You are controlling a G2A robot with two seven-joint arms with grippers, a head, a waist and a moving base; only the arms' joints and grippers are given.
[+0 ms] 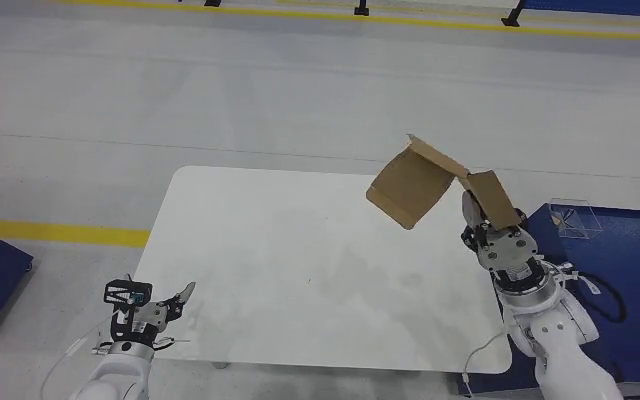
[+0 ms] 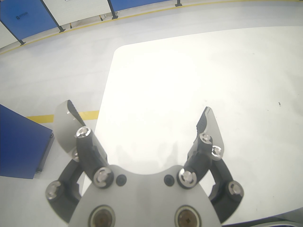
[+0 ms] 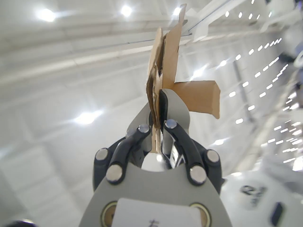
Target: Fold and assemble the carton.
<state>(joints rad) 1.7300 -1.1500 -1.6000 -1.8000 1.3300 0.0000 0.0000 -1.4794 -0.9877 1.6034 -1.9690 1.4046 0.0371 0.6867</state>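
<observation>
The carton is hanging in the air at the right-center of the top view, over the table's far right corner. It's sitting tilted and still mostly flat, w/ a couple of flaps sticking out at angles. The right gripper is pointing up from the lower right and clenching on one brown flap. In the right wrist cam the cardboard is getting pinched edge-on in the gripper, w/ another flap poking off sideways.

The white table is taking up the middle of the top view. The left gripper is hovering at the lower left, by the table's near left corner, well apart from the carton. In its own cam it is spread wide w/ nothing between the fingers, just bare tabletop under it.

A clear plastic bin is sitting on a blue surface at the right edge.
</observation>
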